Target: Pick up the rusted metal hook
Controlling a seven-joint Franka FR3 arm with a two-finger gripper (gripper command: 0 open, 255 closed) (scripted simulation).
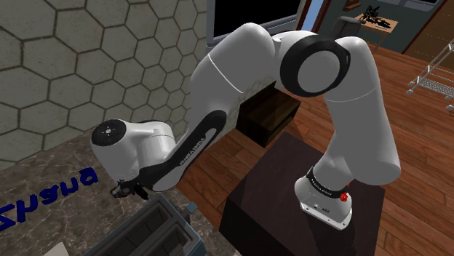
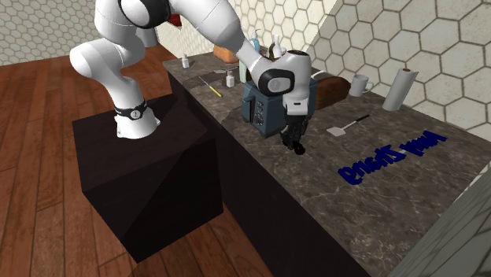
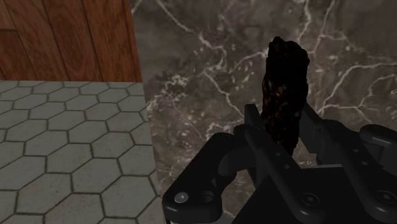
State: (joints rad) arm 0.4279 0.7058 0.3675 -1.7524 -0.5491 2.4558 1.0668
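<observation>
claw (image 3: 285, 130): pinched the dark rusty hook (image 3: 284, 76) | hook: sat between the fingers, its end poking out past them (mottled black and brown) | beneath: dark marbled counter (image 3: 210, 57) | second exterior view: claw hung just beside the toaster (image 2: 263, 106)

Only real text is blue lettering (image 2: 391, 155) on the counter (image 2: 315, 201), to the toaster's (image 2: 263, 110) right in the second exterior view. It's flipped, so I can't read it reliably. Small grey print (image 1: 190, 148) along the arm (image 1: 240, 73) near the toaster is illegible. Same for the white marks on the base ring (image 1: 322, 186), well apart from the toaster.
</observation>
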